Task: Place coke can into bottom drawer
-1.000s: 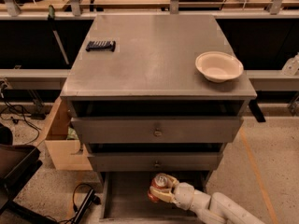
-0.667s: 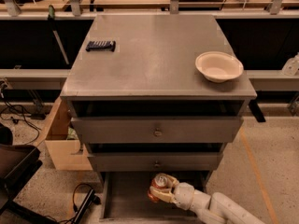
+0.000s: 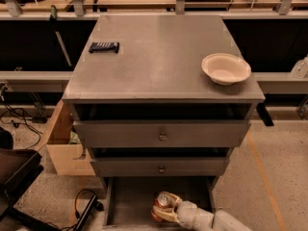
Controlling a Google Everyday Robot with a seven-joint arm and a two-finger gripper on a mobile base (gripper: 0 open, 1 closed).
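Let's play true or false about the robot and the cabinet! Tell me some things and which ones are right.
1. The gripper is shut on the coke can, down at the bottom drawer. True.
2. The bowl is inside the bottom drawer. False: it sits on the cabinet top, near the right edge.
3. The bottom drawer is pulled open. True.
4. The dark object touches the bowl. False: it lies far from the bowl, at the back left of the cabinet top.
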